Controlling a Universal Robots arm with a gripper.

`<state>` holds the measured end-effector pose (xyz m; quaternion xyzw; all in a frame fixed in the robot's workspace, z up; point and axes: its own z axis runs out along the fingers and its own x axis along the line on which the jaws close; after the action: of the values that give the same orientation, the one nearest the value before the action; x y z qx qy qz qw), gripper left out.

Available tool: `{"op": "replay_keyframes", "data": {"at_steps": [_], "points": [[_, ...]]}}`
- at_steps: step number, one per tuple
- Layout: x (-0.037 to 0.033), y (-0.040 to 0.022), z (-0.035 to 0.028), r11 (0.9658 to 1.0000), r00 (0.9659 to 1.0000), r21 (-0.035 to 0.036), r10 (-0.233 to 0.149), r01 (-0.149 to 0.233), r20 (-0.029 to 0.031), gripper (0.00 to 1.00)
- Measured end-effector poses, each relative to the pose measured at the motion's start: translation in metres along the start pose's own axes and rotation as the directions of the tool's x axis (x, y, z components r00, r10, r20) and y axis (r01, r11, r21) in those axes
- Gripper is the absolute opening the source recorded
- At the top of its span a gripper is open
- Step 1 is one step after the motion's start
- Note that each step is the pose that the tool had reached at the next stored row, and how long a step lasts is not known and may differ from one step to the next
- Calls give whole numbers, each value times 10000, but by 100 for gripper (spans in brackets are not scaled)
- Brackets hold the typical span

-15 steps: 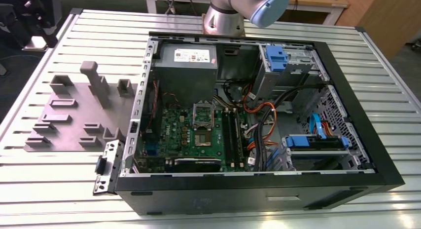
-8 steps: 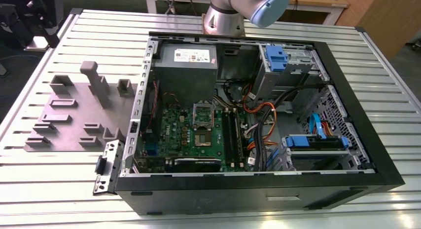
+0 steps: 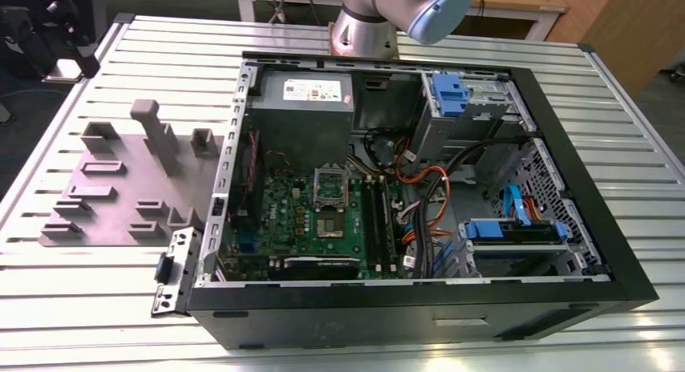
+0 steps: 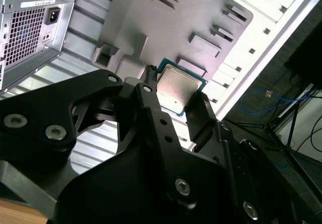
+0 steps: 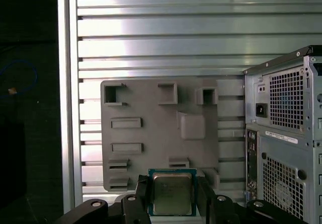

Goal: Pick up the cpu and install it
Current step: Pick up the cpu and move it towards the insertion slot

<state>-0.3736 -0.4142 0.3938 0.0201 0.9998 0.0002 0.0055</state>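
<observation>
— Where is the cpu (image 5: pixel 172 193)?

— In the claw (image 5: pixel 172 196). It is closed down to the width of the chip, with a black finger (image 5: pixel 142 193) against each of two opposite edges. Both wrist views show the silver top facing the camera, with the greenish rim around it.

— Is it off the plate (image 5: pixel 151 133), then?

— It looks so. In the first wrist view the grey plate lies flat on the slatted surface (image 5: pixel 151 32) beyond the chip, with its blocks and slots bare. The chip hangs in front of one edge of the plate. It is held well above the slatted surface.

— And the case (image 3: pixel 428 312)?

— It lies on its side with the lid off, just beside the plate, on the exterior view's right of it. The green board (image 3: pixel 321 220) is flat on the bottom of the case. There are orange and blue cables (image 3: pixel 428 196) on the exterior view's right of the board, and a grey box (image 3: pixel 305 107) at the far end. In the first wrist view the vented back of the case stands next to the plate.

— The arm (image 3: pixel 374 23)?

— In the exterior view its silver column rises behind the far wall of the case, with a blue-capped joint above it.
</observation>
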Motion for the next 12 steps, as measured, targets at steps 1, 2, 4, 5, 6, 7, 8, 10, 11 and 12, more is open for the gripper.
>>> {"op": "replay_keyframes", "data": {"at_steps": [1,2,4,5,6,7,8,10,11,12], "points": [[-4,0,0,10000,10000,0,0,0,0,47],[-7,0,0,10000,10000,0,0,0,0,47],[-14,1,0,10000,10000,0,0,0,0,47],[-17,1,0,10000,10000,0,0,0,-1,47],[-20,1,0,10000,10000,0,0,0,0,47],[-24,1,0,10000,10000,0,0,0,0,47],[-27,1,0,10000,10000,0,1,-1,-1,47],[-33,1,1,10000,10000,-1,0,0,0,47],[-37,1,0,10000,10000,0,0,0,0,47],[-40,2,0,10000,10000,0,0,0,0,47]]}}
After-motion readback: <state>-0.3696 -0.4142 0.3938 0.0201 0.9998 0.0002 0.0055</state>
